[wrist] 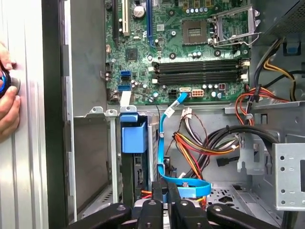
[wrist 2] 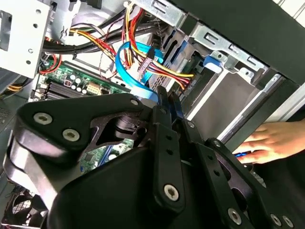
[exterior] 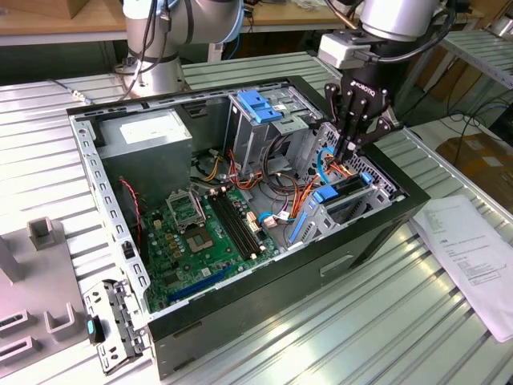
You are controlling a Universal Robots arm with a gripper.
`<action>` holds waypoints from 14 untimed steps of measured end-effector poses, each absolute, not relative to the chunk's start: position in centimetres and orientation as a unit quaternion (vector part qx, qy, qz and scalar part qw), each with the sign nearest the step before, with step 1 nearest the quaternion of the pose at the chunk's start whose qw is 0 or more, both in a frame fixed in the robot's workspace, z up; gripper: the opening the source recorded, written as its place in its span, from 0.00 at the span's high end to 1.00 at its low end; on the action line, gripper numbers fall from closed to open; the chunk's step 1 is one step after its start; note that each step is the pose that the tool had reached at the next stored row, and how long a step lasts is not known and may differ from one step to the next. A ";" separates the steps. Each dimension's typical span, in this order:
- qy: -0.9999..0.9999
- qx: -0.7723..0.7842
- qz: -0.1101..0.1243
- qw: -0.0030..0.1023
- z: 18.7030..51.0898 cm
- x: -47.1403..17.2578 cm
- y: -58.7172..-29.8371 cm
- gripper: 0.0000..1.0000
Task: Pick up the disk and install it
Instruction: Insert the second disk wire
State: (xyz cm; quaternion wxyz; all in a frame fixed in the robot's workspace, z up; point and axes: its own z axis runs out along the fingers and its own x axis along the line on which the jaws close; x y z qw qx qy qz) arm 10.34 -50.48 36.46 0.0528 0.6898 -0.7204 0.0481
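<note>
The arm point(exterior: 172, 28) is silver-grey with pale blue joint rings. Above the open computer case point(exterior: 385, 228), its black gripper point(exterior: 349, 149) has slim linked fingers point(wrist 2: 164, 143) studded with silver screws.

Person's hand point(wrist: 7, 95) cut by frame edge; tool point(wrist: 164, 193) fingertips hide cable connector.

End effector point(exterior: 350, 152) low inside open computer case point(exterior: 120, 241), just above disk point(exterior: 341, 192).
</note>
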 end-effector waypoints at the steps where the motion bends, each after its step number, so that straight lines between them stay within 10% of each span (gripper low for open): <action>1: -0.720 0.690 0.046 0.051 36.4 10.2 -50.8 0.84; 14: -0.717 0.694 0.055 0.034 35.5 9.4 -53.3 0.84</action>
